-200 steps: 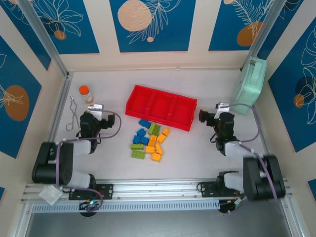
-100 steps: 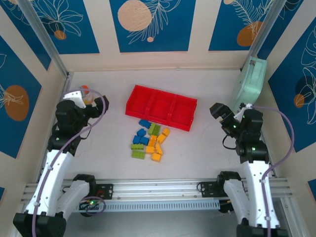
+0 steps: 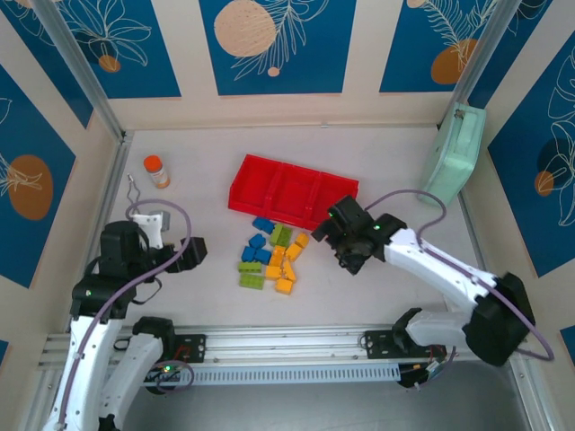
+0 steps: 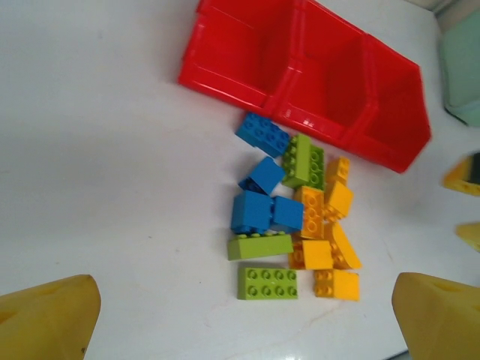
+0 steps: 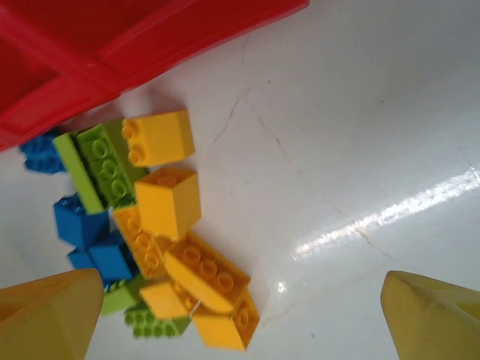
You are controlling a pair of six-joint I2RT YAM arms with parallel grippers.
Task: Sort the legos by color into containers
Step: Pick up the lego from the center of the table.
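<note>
The legos (image 3: 272, 256) lie in a loose pile in front of the red three-compartment tray (image 3: 243, 191), whose compartments look empty. In the left wrist view the pile holds blue bricks (image 4: 262, 135), lime green bricks (image 4: 268, 283) and yellow-orange bricks (image 4: 335, 284) below the tray (image 4: 225, 79). My left gripper (image 3: 191, 252) is left of the pile and open (image 4: 240, 319), nothing between its yellow fingertips (image 4: 52, 315). My right gripper (image 3: 341, 239) is at the pile's right, beside the tray's near right corner, open (image 5: 240, 319) over yellow-orange bricks (image 5: 166, 201).
An orange-capped bottle (image 3: 156, 171) and a bent wire piece (image 3: 133, 186) sit at the far left. A mint-green case (image 3: 454, 154) leans on the right wall. Bare white table lies right of the pile (image 5: 360, 150). Walls close in three sides.
The right arm has swung left across the table to the pile's right side. The left arm has risen and turned its gripper toward the pile.
</note>
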